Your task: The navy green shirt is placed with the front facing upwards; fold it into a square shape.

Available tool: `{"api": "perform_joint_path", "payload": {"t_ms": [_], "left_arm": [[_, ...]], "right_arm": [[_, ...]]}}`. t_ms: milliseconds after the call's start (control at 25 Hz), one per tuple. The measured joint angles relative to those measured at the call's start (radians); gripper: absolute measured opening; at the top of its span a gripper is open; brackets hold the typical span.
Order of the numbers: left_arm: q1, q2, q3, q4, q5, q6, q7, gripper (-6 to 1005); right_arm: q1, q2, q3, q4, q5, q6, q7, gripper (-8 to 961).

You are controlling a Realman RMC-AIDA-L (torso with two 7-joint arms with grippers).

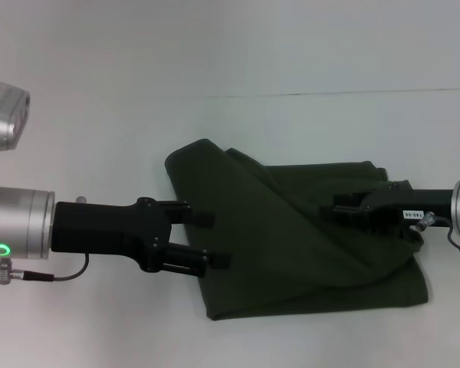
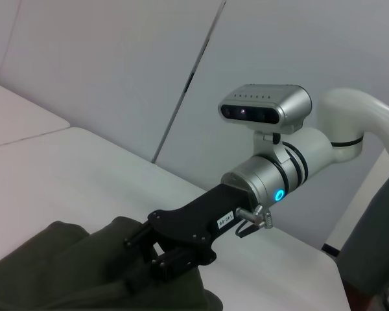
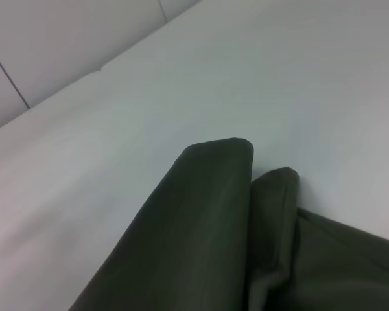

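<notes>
Both grippers work on the navy green shirt (image 1: 291,238) lying half-folded on the desk (image 1: 100,138): left gripper (image 1: 218,240) fingers apart at its edge, right gripper (image 1: 339,208) still closing on cloth, so the fold probably next needs flattening.

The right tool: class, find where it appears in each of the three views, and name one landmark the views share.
Head view: the right tool reaches in from the right edge, over the navy green shirt.
Left wrist view: it sits at centre bottom, its black fingers down in the shirt's folds.
Right wrist view: not in it; only shirt and white table show.
Shared landmark: the navy green shirt.
</notes>
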Motion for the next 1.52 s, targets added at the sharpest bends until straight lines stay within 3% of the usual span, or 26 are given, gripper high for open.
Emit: {"api": "perform_joint_path", "payload": {"t_ms": [200, 720, 1080, 1200, 1400, 1520], "left_arm": [[0.001, -0.001, -0.004, 0.0, -0.001, -0.007, 0.0, 908], [0.0, -0.01, -0.006, 0.0, 0.0, -0.043, 0.003, 908], [-0.001, -0.011, -0.003, -0.001, -0.002, -0.06, 0.003, 908], [-0.001, -0.012, -0.002, -0.003, -0.001, -0.06, 0.004, 908], [-0.001, -0.013, -0.001, -0.003, 0.0, -0.061, 0.005, 908], [0.0, -0.013, 0.0, -0.003, -0.002, -0.062, 0.005, 908]], "right_arm": [[0.002, 0.0, 0.0, 0.003, -0.009, 0.0, 0.0, 409], [0.014, 0.001, -0.003, 0.014, -0.009, -0.007, 0.0, 367], [0.015, 0.001, -0.072, 0.013, -0.009, -0.001, 0.0, 368], [0.013, 0.001, -0.073, 0.008, -0.006, -0.001, 0.0, 178], [-0.001, 0.001, -0.061, -0.001, 0.007, -0.012, -0.003, 36], [-0.029, 0.001, -0.055, -0.028, 0.028, -0.047, -0.007, 36]]}}
